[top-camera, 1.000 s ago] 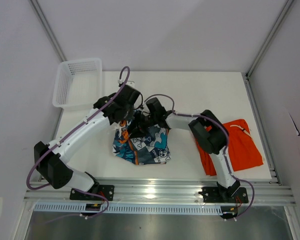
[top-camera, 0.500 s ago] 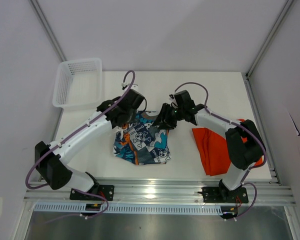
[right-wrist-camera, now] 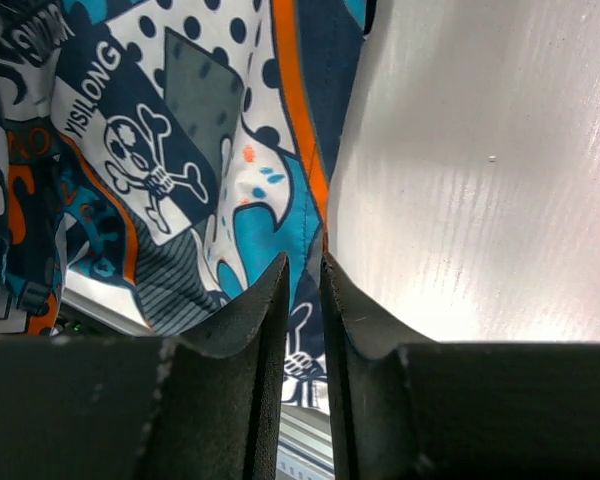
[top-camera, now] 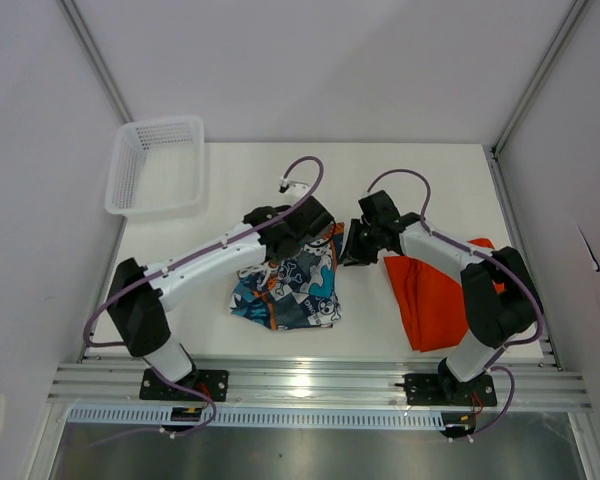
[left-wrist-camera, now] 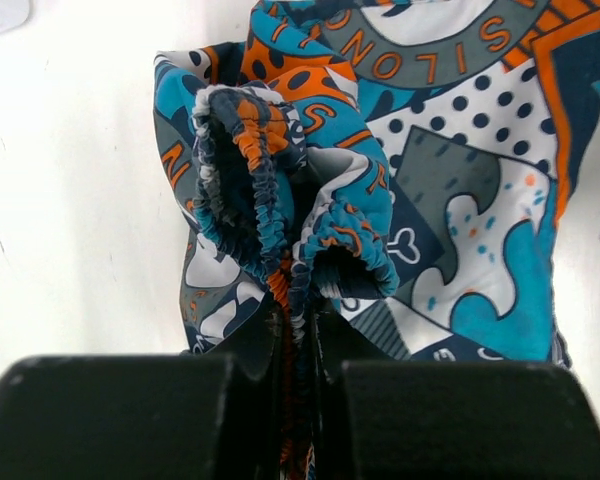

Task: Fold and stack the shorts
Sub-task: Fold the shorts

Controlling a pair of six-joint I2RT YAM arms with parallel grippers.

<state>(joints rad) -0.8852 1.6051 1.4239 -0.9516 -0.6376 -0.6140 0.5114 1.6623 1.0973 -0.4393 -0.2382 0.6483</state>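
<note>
Mid-table [top-camera: 430, 170], patterned shorts [top-camera: 290, 295] run near-to-far — left gripper [left-wrist-camera: 298, 352] clamps waistband [left-wrist-camera: 250, 170]; right gripper [right-wrist-camera: 302, 275] unclear.

The left arm [top-camera: 220, 255] swung the patterned shorts' [top-camera: 300, 290] waistband rightward; the right arm [top-camera: 435, 250] pulled back to their right edge.

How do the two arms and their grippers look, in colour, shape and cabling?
The left arm and right arm have white links and black joints; a purple cable loops along each. The left gripper and right gripper have flat black fingers.
</note>
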